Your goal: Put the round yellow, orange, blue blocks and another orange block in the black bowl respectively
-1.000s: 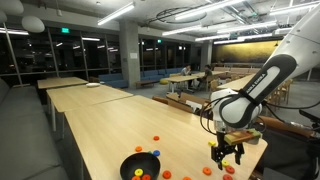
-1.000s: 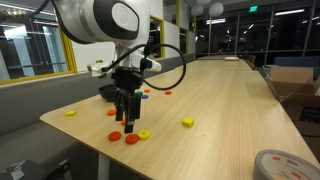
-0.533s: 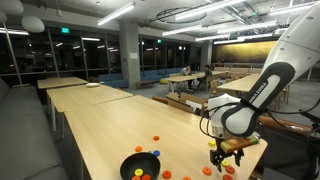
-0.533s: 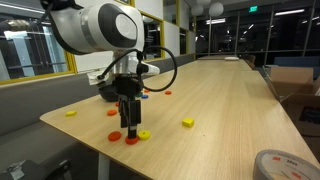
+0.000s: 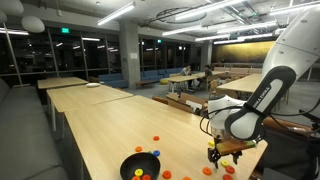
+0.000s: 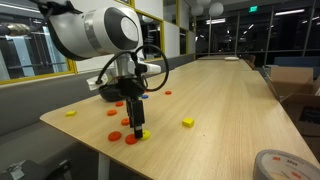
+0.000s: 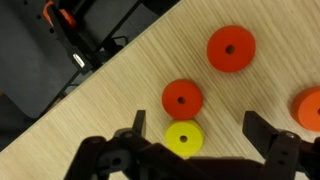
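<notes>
My gripper point(image 7: 200, 135) is open and low over the table near its corner. A yellow disc point(image 7: 184, 138) lies flat between the fingers, nearer the left finger point(image 7: 138, 125). An orange disc point(image 7: 182, 98) touches it just beyond. Two more orange discs point(image 7: 231, 48) point(image 7: 308, 108) lie farther off. In both exterior views the gripper point(image 5: 222, 155) point(image 6: 133, 128) points straight down at the yellow disc point(image 6: 144, 134). The black bowl point(image 5: 128, 165) stands some way from the gripper and holds a few small coloured pieces. I can pick out a blue disc near the bowl.
Several orange discs point(image 5: 156, 153) lie scattered between the bowl and the gripper. A yellow square block point(image 6: 187, 122) and another yellow piece point(image 6: 70, 113) lie on the table. The table edge point(image 7: 70, 95) runs close beside the discs.
The gripper has come down closer to the table over the yellow disc. The discs and the bowl have not moved.
</notes>
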You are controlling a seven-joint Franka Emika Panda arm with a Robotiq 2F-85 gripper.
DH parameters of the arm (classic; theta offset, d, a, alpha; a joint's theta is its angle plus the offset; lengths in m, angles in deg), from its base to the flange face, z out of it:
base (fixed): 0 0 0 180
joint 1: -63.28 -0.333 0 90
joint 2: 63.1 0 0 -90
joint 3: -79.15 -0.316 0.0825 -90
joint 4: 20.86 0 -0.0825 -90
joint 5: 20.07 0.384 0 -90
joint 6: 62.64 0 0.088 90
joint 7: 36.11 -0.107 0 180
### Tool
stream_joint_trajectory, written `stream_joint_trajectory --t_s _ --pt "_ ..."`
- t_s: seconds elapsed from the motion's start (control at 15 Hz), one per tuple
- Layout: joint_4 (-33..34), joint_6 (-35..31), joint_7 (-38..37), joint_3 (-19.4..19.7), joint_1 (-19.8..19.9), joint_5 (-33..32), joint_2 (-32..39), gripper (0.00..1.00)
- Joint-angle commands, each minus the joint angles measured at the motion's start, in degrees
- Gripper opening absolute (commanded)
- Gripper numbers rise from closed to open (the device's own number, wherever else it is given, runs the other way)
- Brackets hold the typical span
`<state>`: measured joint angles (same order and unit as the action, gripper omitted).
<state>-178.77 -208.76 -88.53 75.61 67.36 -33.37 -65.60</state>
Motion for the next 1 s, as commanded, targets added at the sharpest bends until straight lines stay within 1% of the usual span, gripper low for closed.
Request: stream_joint_trajectory --t_s 0.0,0.2,0.33,0.53,0.6,0.73,0.93 --pt "0.0 -6.0 -4.7 2.0 -0.1 -1.3 2.6 1.0" --pt "0.0 -11.2 -6.8 4.0 0.1 -1.5 4.1 1.0" --pt "0.0 -13.4 -8.9 5.4 0.1 -2.5 4.3 1.0" --pt "0.1 -14.5 -13.2 7.3 0.1 -5.4 3.7 1.0" --pt "0.1 -14.4 -13.1 7.5 0.1 -4.8 3.3 1.0" --pt "0.1 -13.7 -10.2 7.5 -0.2 -2.1 2.8 1.0" --pt "0.3 -12.7 -2.5 6.5 -0.8 5.0 2.1 1.0"
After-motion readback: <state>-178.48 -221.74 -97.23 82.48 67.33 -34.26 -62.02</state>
